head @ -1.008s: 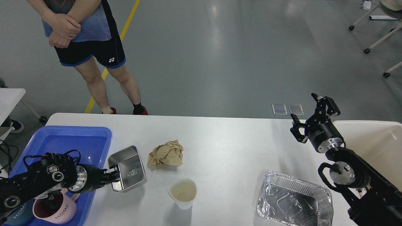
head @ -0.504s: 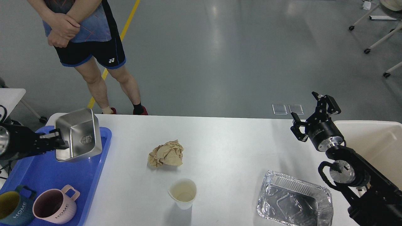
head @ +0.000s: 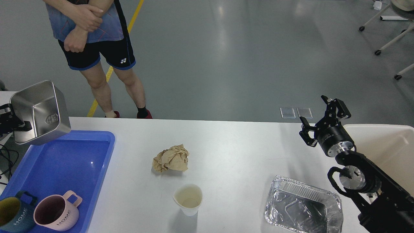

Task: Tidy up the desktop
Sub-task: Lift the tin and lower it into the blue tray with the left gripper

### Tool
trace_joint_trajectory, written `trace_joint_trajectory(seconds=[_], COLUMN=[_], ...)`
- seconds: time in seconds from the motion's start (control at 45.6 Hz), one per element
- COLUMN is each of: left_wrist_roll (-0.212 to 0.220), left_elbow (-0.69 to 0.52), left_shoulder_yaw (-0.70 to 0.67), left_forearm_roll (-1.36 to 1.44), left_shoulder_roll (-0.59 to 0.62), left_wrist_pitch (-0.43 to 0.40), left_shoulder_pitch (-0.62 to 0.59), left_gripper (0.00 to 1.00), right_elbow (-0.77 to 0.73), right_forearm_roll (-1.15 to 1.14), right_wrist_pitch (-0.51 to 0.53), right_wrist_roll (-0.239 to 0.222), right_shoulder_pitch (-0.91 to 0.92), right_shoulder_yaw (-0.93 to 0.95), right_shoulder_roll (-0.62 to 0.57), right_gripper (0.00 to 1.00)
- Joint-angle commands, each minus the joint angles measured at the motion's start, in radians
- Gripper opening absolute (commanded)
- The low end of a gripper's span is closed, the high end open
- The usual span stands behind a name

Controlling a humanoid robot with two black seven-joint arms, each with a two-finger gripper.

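Cups and trays sit on the desktop [head: 233,152], the big white table that fills the lower half of the one view, seen from the robot's head. At its left end lies a blue tray [head: 61,161]. In the near corner of the tray stand a pink mug [head: 55,216] and a dark green mug [head: 13,217]. Both are upright and both look empty; the rest of the tray is bare.

High above the far left corner of the tray hangs a shiny metal box [head: 38,113]. It is tipped on its side with its open mouth facing this way, and there is nothing in it. The left gripper [head: 17,124] is closed on the box's rim, right at the edge of the view.

Near the middle of the table lies a ball of crumpled brown paper [head: 171,158]. Closer in stands a small white paper cup [head: 188,199], upright, with only a yellowish stain at the bottom. To the right rests a silver foil tray [head: 304,207], empty and a bit dented.

The right gripper [head: 323,118] is up in the air over the far right part of the table, its fingers spread apart and holding nothing. Just beside it at the right edge is a cream bin [head: 385,152]; the part that shows is empty.

A person [head: 97,42] in dark shorts stands past the far side of the table.
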Motion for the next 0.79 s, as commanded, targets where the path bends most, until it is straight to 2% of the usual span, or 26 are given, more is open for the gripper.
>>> trace_joint_trajectory(seconds=[0.0, 0.351, 0.548, 0.767], left_wrist_roll=[0.000, -0.001, -0.001, -0.003], left_elbow=[0.139, 0.662, 0.827, 0.974], left_shoulder_yaw=[0.048, 0.093, 0.098, 0.125], left_forearm_roll=[0.013, 0.067, 0.071, 0.070], left_shoulder_roll=[-0.095, -0.453, -0.624, -0.766], left_wrist_pitch=[0.060, 0.096, 0.204, 0.262], left_shoulder_pitch=[0.009, 0.009, 0.010, 0.010], left_gripper=[0.00, 0.02, 0.03, 0.03], right_elbow=[0.002, 0.000, 0.000, -0.001], right_forearm_roll=[0.000, 0.000, 0.000, 0.000], right_wrist_pitch=[0.000, 0.000, 0.000, 0.000], right_wrist_roll=[0.000, 0.000, 0.000, 0.000], right_shoulder_pitch=[-0.006, -0.007, -0.007, -0.006], right_shoulder_yaw=[0.001, -0.001, -0.001, -0.001], right_shoulder_roll=[0.000, 0.003, 0.014, 0.012], right_gripper=[1.00, 1.00, 1.00, 1.00])
